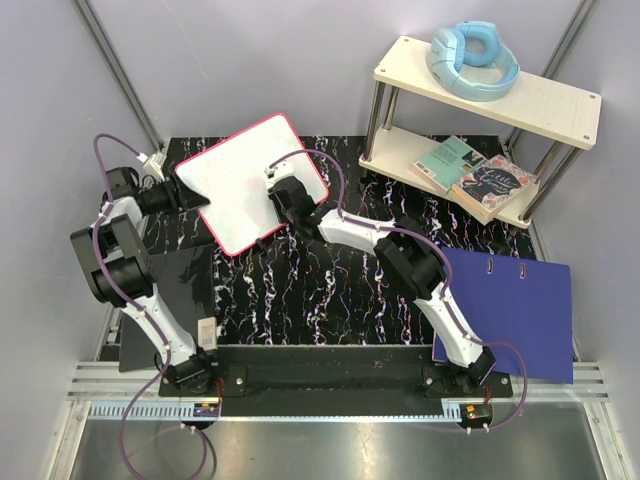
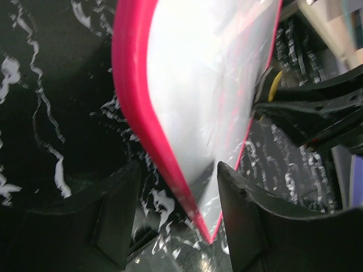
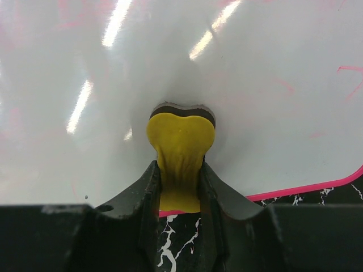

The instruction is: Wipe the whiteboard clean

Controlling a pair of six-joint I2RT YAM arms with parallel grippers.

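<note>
Where the right claw (image 3: 180, 170) closes, its two fingers pinch a yellow eraser (image 3: 180, 139), and the eraser's dark tip is pressed against the whiteboard (image 3: 261, 79). Only that wrist view shows the faint pink strokes (image 3: 349, 69) near the board's right side. From overhead they are too pale to make out.

Over on the other side, the left claw (image 2: 178, 170) stands open with the board's pink rim running between its fingers. There is a clear gap beside the left one (image 2: 116, 215). I cannot tell whether the right finger touches the board.

Seen from above, the whiteboard sits askew at the rear left of the black marbled table (image 1: 300, 290), with the left claw at its left edge and the right arm reaching onto its middle. The arm hides the eraser from that camera. The board is tipped up, though which side of it is raised, I cannot say.

Farther out, a blue folder (image 1: 520, 310) lies at the table's right. A two-tier shelf (image 1: 540, 100) at the rear right holds blue headphones (image 1: 470, 60) on top and two books (image 1: 478, 175) below.
</note>
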